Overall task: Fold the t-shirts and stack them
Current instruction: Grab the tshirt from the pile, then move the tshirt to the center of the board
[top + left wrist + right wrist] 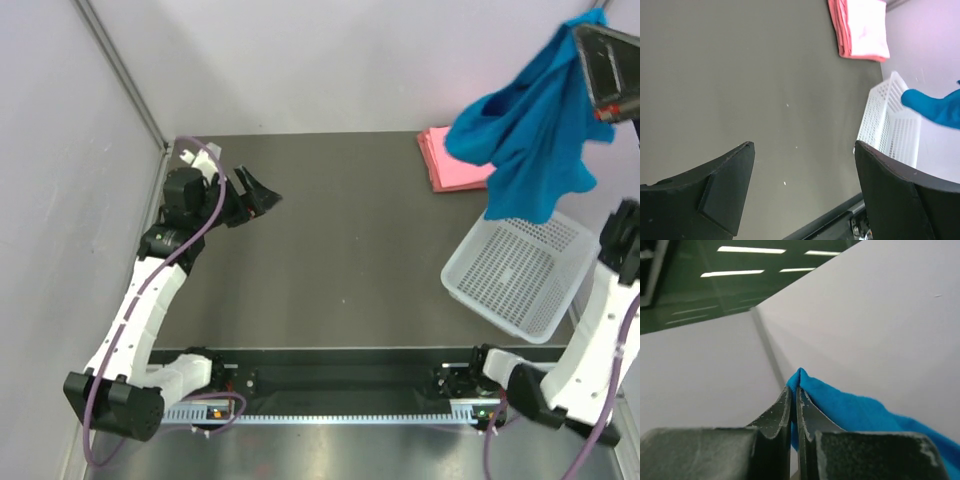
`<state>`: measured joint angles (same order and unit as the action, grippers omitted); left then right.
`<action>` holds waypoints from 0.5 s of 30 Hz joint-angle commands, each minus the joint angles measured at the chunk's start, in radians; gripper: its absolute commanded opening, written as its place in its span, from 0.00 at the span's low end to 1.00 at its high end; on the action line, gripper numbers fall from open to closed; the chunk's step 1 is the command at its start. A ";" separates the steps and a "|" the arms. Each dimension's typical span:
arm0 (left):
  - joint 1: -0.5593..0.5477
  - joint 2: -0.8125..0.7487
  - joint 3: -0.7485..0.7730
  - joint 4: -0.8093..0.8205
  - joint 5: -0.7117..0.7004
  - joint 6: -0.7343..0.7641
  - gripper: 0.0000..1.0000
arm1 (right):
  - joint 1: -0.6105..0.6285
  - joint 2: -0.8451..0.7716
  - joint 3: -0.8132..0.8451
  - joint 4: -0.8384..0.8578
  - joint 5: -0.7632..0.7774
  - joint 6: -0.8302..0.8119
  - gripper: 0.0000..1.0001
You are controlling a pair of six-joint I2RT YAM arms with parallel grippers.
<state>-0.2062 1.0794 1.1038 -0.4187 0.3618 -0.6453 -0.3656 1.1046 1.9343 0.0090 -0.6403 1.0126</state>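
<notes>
The bright blue t-shirt (530, 130) hangs bunched in the air at the top right, above the basket. My right gripper (592, 22) is shut on a fold of it, raised high; the wrist view shows the blue t-shirt (850, 410) pinched between the closed fingertips (796, 390). Folded pink t-shirts (452, 158) lie stacked at the back right of the table, also in the left wrist view (860, 30). My left gripper (258, 190) is open and empty, well above the table's back left (802, 150).
A white perforated basket (520, 272) stands tilted at the right side of the table, under the hanging shirt; it also shows in the left wrist view (887, 125). A dark rail (340, 385) runs along the near edge. Grey walls enclose the back and left.
</notes>
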 commanded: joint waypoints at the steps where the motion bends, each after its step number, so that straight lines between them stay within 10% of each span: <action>1: 0.036 -0.042 0.045 -0.021 -0.010 -0.002 0.86 | 0.147 0.208 0.089 0.059 -0.197 0.086 0.00; 6: 0.077 -0.068 0.005 -0.032 -0.067 0.001 0.86 | 0.439 0.313 0.063 -0.242 -0.104 -0.191 0.00; 15: 0.117 -0.072 -0.087 0.001 -0.274 0.019 0.86 | 0.830 0.564 -0.256 -0.222 -0.044 -0.379 0.00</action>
<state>-0.1009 0.9997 1.0481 -0.4549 0.1654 -0.6403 0.3527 1.6207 1.6974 -0.2214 -0.6872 0.7456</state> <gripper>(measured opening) 0.863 0.014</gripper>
